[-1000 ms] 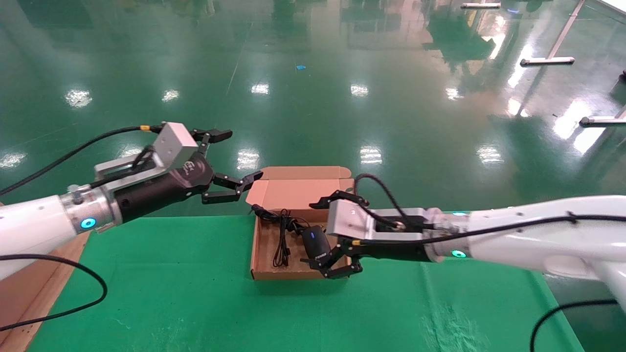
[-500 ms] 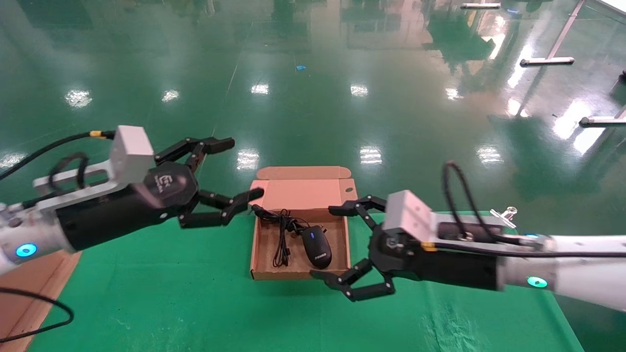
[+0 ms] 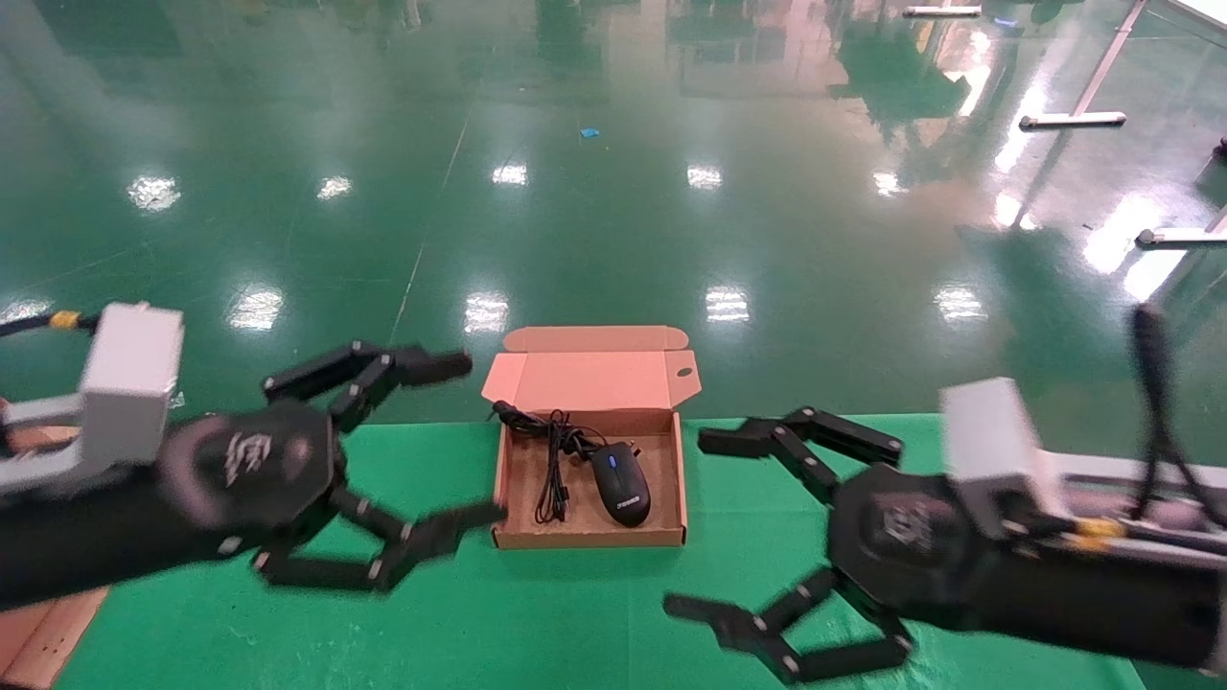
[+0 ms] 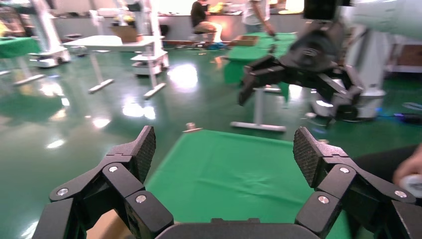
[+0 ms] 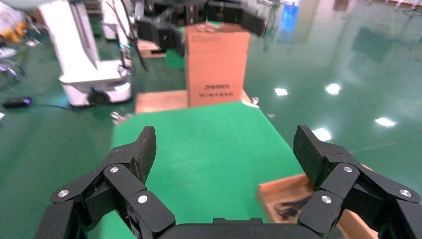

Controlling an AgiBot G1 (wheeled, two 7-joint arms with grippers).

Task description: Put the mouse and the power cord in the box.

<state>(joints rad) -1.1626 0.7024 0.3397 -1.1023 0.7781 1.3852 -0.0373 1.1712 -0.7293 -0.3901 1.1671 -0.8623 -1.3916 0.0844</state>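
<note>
The tan box [image 3: 587, 538] lies open on the green cloth, its flap lid [image 3: 590, 376] folded back. Inside it, the black mouse [image 3: 621, 484] with a blue wheel rests at the right side. A black cord bundle [image 3: 551, 471] lies beside the mouse; I cannot tell the power cord from the mouse's thin cable there. My left gripper [image 3: 467, 441] hovers open to the left of the box and holds nothing. My right gripper [image 3: 700, 525] hovers open to the box's right, also holding nothing. A box corner [image 5: 288, 199] shows past the right gripper [image 5: 224, 144]. The left gripper [image 4: 224, 147] faces bare cloth.
The green-covered table [image 3: 575, 623] ends just behind the box, with shiny green floor beyond. A wooden board [image 3: 38, 642] lies at the table's left edge. A tall brown carton [image 5: 216, 64] stands past the table's left end. Metal stand feet [image 3: 1069, 120] sit far right.
Both arms have drawn back from the box toward the near side. The right gripper, which was around the mouse inside the box, is now clear of it; the mouse stayed put.
</note>
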